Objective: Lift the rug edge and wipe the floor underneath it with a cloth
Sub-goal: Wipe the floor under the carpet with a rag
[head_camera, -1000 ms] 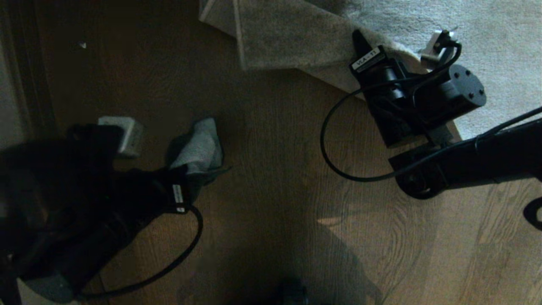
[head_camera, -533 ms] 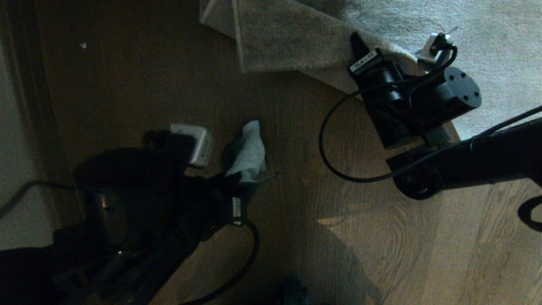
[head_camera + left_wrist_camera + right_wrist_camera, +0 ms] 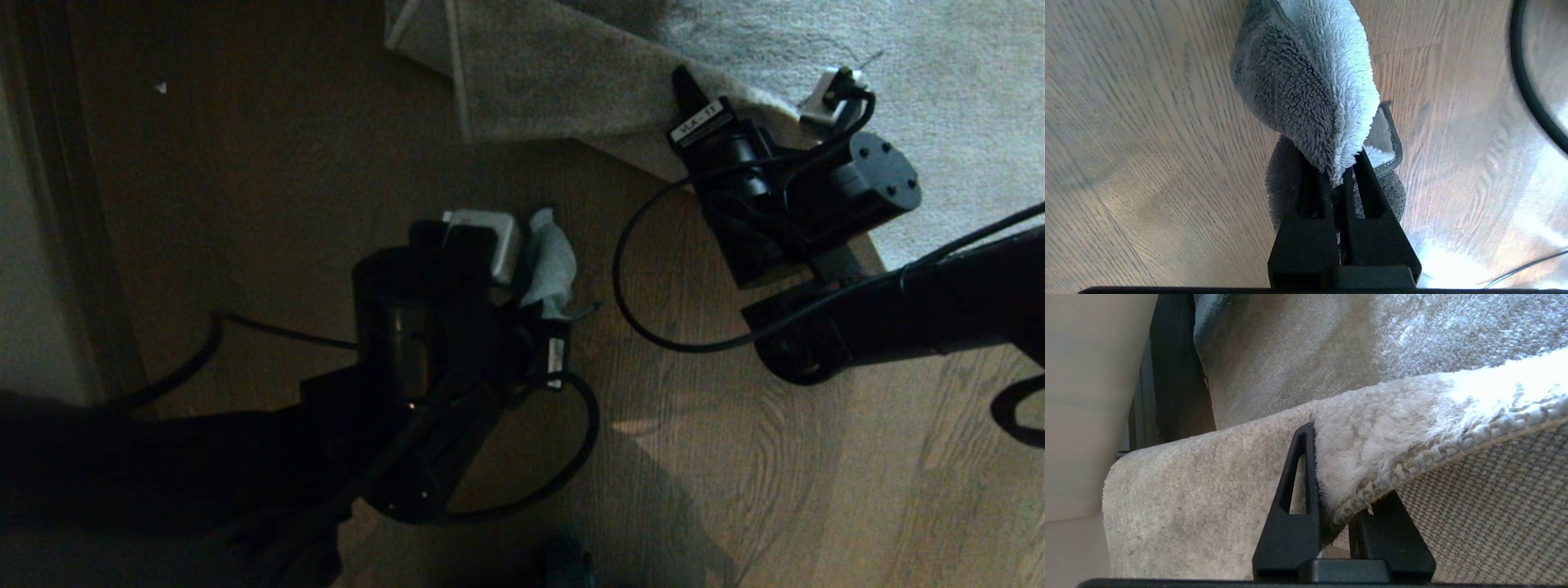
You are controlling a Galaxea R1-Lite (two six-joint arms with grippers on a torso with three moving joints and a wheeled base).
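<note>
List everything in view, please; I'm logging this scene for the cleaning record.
rug edge: one, grey-beige, far right, lifted and pinched by right gripper
floor: dark brown planks, across the view
cloth: one, light grey, centre, held over the floor
speck: one, pale, far left floor
wall: pale, left border
left gripper: shut on cloth, centre
right gripper: shut on rug edge, right

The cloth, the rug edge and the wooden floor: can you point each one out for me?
cloth (image 3: 1310,85), left wrist view, on its fuzzy grey pile.
rug edge (image 3: 1384,486), right wrist view, on the lifted border.
floor (image 3: 800,490), head view, on bare planks.
</note>
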